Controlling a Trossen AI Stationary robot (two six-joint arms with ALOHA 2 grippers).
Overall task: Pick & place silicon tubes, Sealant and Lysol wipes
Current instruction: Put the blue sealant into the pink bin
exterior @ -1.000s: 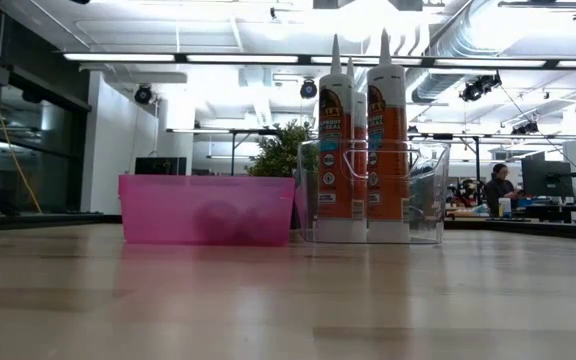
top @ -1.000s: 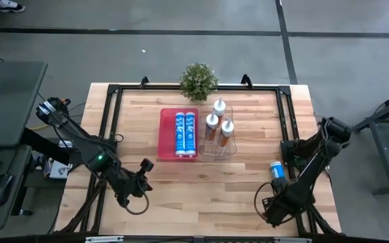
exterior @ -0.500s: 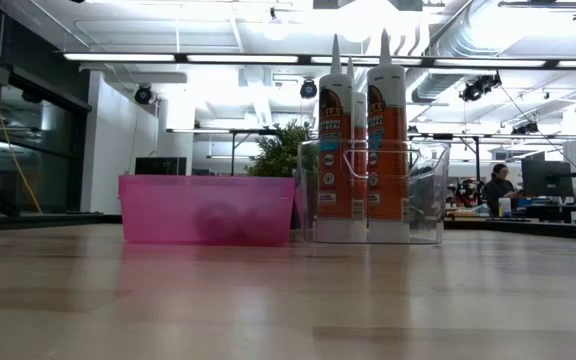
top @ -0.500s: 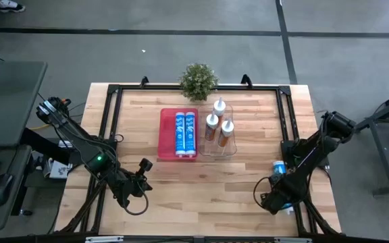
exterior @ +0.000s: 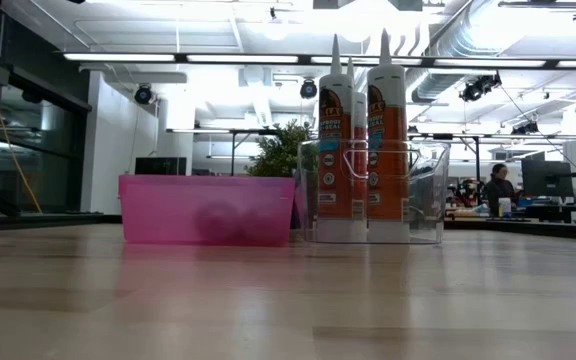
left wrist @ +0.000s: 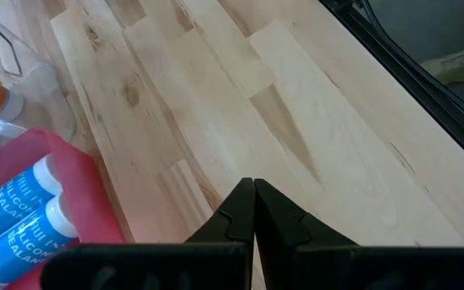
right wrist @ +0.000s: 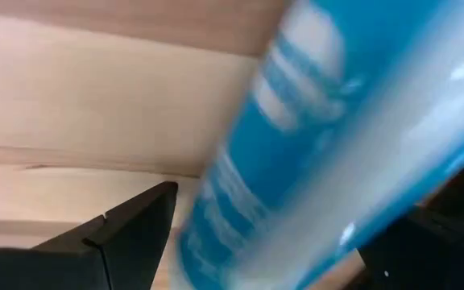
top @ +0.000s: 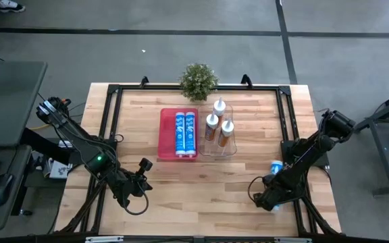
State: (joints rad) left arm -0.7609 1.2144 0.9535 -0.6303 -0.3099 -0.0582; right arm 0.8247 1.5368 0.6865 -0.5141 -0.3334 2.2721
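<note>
Presently the right gripper (top: 270, 196) stands wide open astride the blue-and-white cylindrical silicone sealant tube (right wrist: 321, 137), seemingly light, rigid and slick, best clasped mid-body; left gripper (left wrist: 254, 211) closed, idle.

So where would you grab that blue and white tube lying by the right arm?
Around the middle of its round body, I'd guess. The blue and white tube lies at the table's right edge, and the open right gripper already has it between its fingers.

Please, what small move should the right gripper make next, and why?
Probably close the fingers. The right gripper stands open at the table's right edge, and the blue tube lies between its fingers, not yet gripped. The left gripper waits shut.
</note>
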